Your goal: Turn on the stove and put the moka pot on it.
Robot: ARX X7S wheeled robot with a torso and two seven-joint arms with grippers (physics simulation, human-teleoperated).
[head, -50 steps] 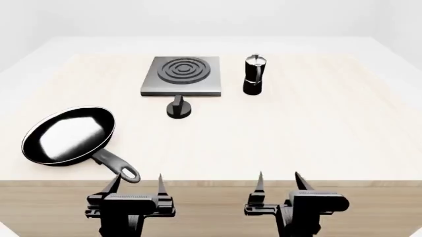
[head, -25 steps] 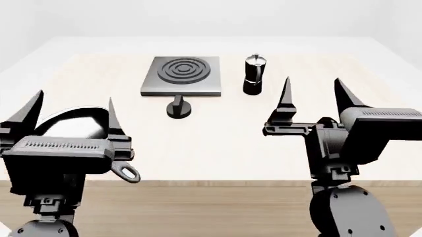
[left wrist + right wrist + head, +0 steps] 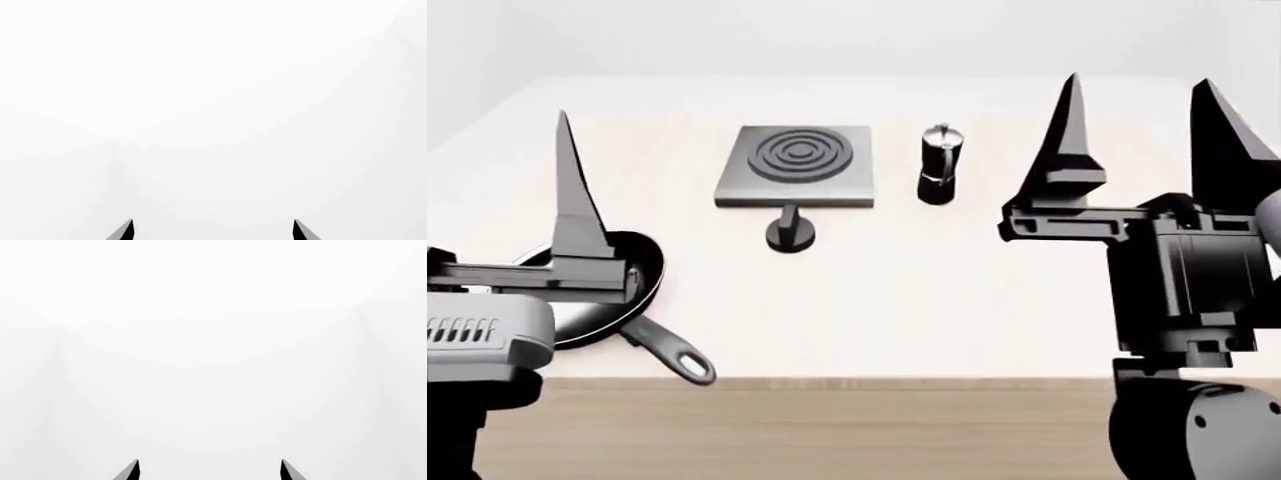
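White table (image 3: 961, 300), empty frying pan (image 3: 627, 290)

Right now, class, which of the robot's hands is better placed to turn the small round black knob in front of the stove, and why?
Probably the left. In the head view the small round black knob sits left of centre, on the side of the open left hand. The open right hand is raised nearer the black silver-lidded moka pot.

A: Where did the stove (image 3: 797, 165) lie?
B: Flat on the table, a square dark-grey plate with raised concentric rings; its round black ridged knob (image 3: 790, 231) sat just in front.
A: And the moka pot (image 3: 938, 165)?
B: It stood upright beside the plate's right edge, apart from it, black with a silver lid.
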